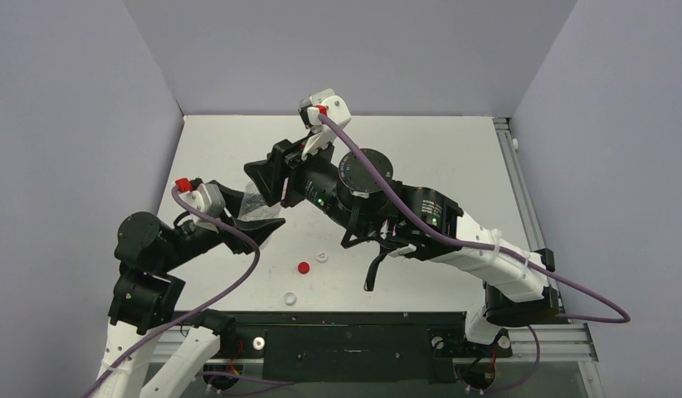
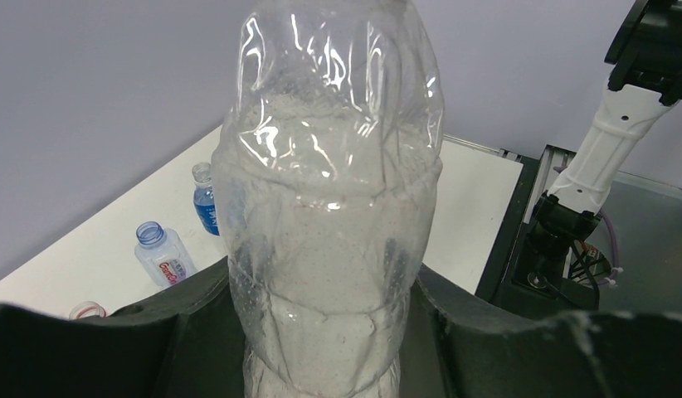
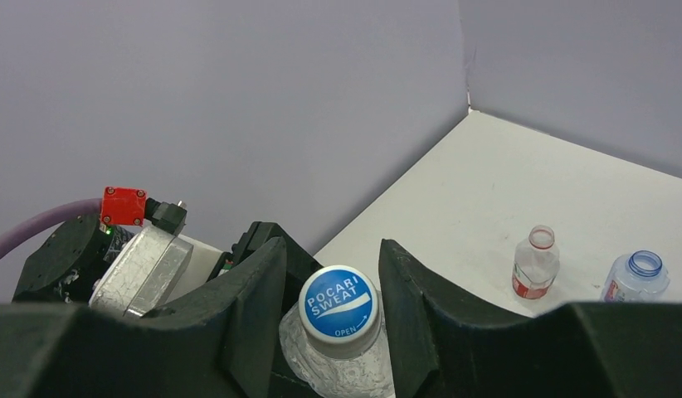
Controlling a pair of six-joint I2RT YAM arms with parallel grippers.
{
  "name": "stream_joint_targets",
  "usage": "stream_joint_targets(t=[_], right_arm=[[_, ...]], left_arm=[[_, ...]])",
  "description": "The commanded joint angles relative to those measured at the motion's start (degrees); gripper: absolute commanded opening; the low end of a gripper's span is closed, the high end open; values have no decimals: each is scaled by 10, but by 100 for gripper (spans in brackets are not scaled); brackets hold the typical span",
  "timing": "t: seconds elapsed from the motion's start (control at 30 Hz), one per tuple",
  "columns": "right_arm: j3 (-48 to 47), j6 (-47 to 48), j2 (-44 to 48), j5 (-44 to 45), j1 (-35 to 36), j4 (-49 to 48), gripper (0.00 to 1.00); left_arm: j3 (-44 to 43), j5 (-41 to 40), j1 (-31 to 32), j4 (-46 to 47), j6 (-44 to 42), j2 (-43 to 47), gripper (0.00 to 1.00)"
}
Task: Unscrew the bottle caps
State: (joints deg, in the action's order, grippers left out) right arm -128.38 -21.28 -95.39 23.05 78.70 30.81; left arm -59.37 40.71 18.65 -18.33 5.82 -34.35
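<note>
The left gripper (image 2: 321,278) pinches a clear bottle (image 2: 329,166) by its body, held off the table (image 1: 454,157). Its blue cap (image 3: 338,303) sits between the right gripper's (image 3: 333,265) jaws, which are spread narrowly either side. The red cap (image 1: 303,268), white cap (image 1: 322,257) and clear cap (image 1: 289,298) lie loose near the arms. Three open bottles (image 3: 534,265) stand beyond.

The white table top (image 1: 454,157) is enclosed by a left wall (image 1: 72,124), a back wall (image 1: 338,50) and a right wall (image 1: 611,124), all 3 plain and pale grey-violet. A slotted metal rail (image 1: 524,191) is seen along the table's right edge, and a black plate (image 1: 346,340) along its near edge. Soft, even light is cast throughout.
</note>
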Motion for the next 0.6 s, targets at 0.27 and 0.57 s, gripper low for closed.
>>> stream_joint_targets(t=[0.27,0.57], right_arm=[[-39,-3,-17,-32,-16,26,28],[46,46,41,-199,-33,-27,0]], left_arm=[[-17,10,-1,12,14,-7,17],[-15,100,-1,87,118,-10,13]])
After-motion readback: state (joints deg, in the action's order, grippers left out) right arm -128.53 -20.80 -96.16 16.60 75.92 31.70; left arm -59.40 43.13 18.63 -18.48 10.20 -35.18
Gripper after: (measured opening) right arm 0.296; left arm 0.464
